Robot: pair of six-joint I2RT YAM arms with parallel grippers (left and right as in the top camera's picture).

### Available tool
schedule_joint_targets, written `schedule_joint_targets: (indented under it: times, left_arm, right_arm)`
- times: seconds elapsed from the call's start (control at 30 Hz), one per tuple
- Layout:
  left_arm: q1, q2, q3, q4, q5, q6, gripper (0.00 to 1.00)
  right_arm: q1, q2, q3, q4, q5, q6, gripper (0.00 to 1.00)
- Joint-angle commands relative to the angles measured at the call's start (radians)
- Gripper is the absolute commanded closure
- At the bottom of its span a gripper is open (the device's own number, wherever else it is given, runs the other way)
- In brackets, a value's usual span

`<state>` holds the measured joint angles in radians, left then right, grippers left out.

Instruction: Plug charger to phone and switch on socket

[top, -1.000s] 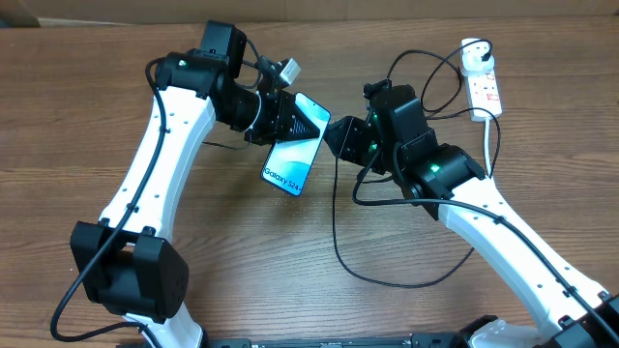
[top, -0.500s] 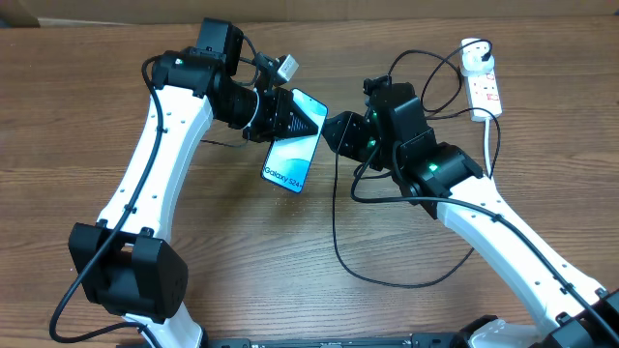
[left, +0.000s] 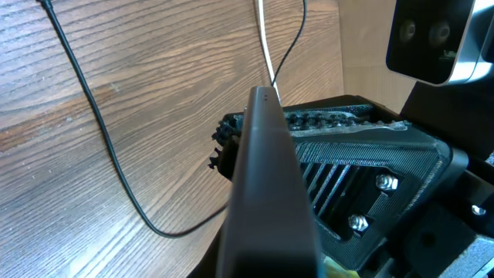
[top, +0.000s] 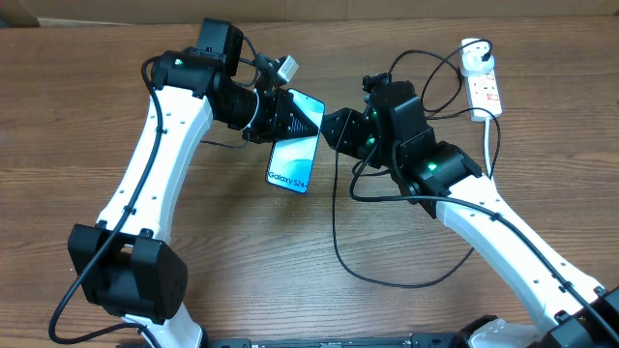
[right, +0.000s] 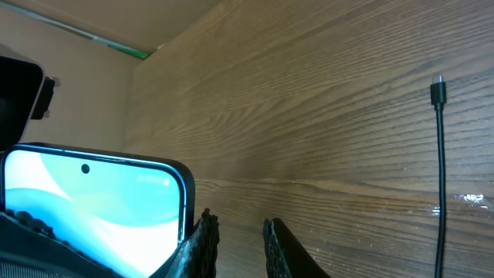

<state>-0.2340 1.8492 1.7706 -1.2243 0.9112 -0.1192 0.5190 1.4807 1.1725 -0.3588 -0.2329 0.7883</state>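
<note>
Phone (top: pixel 293 155): mid-table, raised off the wood, tilted screen-up, clamped at its upper end in the fully closed left gripper (top: pixel 290 124). Just beside phone's upper corner: right gripper (right: pixel 237 235), fingers a narrow gap apart, nothing seen between. Apart from phone, flat on the wood: connector tip (right: pixel 438 83) of charger (top: pixel 335 237), ungripped. Well apart from phone: socket (top: pixel 486 89). Risks, as judged: nudging that corner and pivoting phone in the clamp; snagging the looped cable on the right arm, tugging the plug loose.
</note>
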Motion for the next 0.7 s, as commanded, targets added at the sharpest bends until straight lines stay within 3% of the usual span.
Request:
schedule_joint_targets:
  times: [0.0,0.4,0.67]
  left_arm:
    - [-0.049,-0.005,-0.003,-0.01,0.028,0.023,0.96]
    - [-0.056,-0.005,-0.003,-0.003,0.021,0.022,0.96]
    - [-0.055,-0.005,-0.003,0.03,-0.01,0.003,0.96]
  right_arm:
    - [0.065,-0.027,0.072,0.083,-0.128,0.001,0.78]
    - [0.093,-0.027,0.072,0.086,-0.128,0.023,0.78]
    - [0.099,-0.027,0.072,-0.008,-0.103,0.043,0.78]
